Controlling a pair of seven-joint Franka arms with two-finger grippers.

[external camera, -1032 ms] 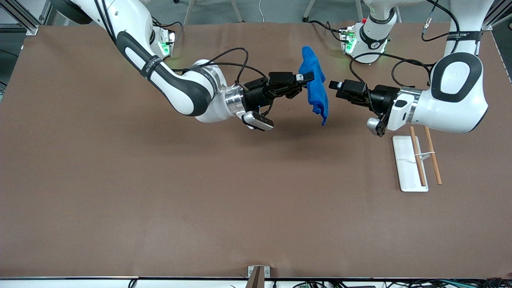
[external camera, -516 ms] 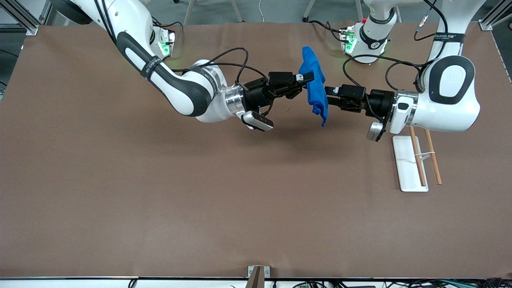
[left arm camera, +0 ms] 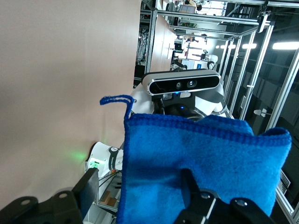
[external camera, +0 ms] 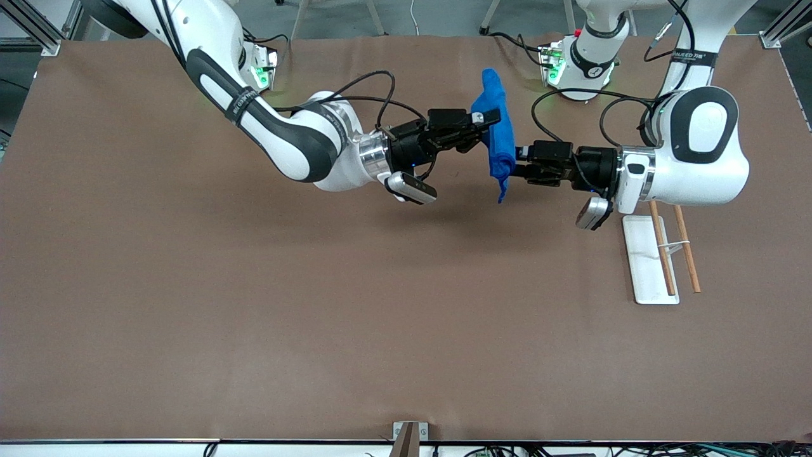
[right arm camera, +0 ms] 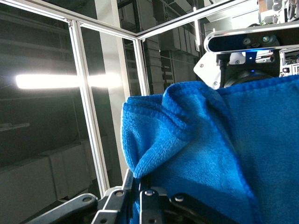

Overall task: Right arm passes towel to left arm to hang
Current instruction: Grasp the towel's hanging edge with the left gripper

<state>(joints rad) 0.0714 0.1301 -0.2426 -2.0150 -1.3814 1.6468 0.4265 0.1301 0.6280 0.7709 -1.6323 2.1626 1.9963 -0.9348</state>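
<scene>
Right hand (external camera: 487, 124) is clamped tight on the upper part of the towel (external camera: 498, 136), holding it up in the air over the brown counter (external camera: 254, 285), midway between the two arms. The blue cloth hangs folded, with a hanging loop at one corner. Left hand (external camera: 515, 162) reaches in level, its fingers (left arm camera: 189, 186) spread on either side of the towel's lower part, not yet pinched together.

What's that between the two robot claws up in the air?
The towel, a blue cloth, hangs between them: the right gripper is shut on it, and the left gripper straddles it, seen in the front view.
</scene>
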